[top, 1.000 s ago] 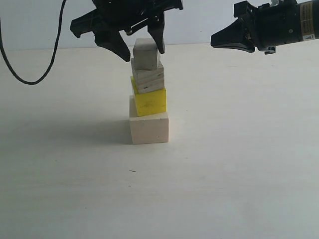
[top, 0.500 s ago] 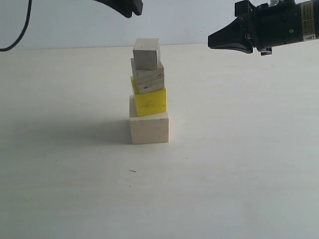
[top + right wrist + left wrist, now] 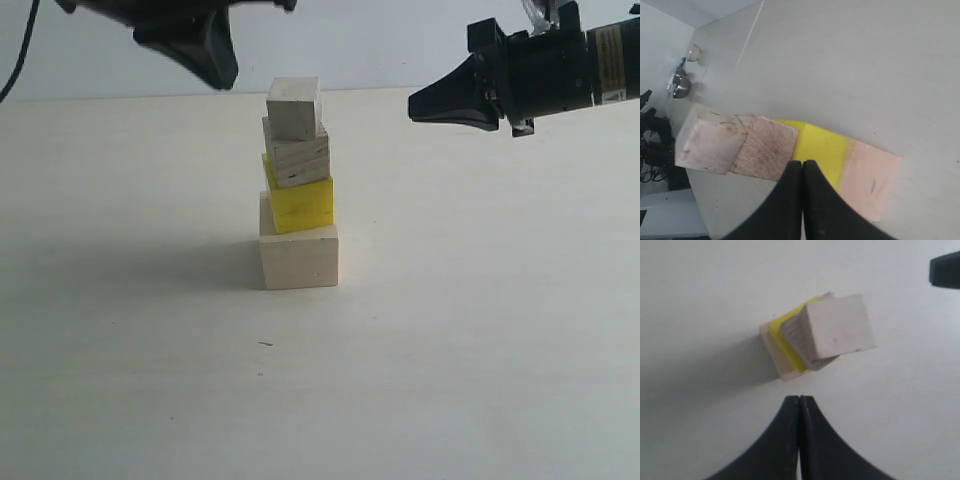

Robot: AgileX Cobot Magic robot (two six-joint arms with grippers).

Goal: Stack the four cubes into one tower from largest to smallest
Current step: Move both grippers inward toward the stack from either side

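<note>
We are seeing the tower standing free on the bench: large pale cube, yellow cube, plywood cube, smallest cube topping it. Our left hand is hovering up-left of it, pressed together and empty. Our right hand is hanging to its right, likewise pressed together, though we cannot judge depth.

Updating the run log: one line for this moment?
tower: four-high, standing free | left end effector: shut, empty, clear of tower | right end effector: shut, empty, clear of tower | stage: stacked
</note>
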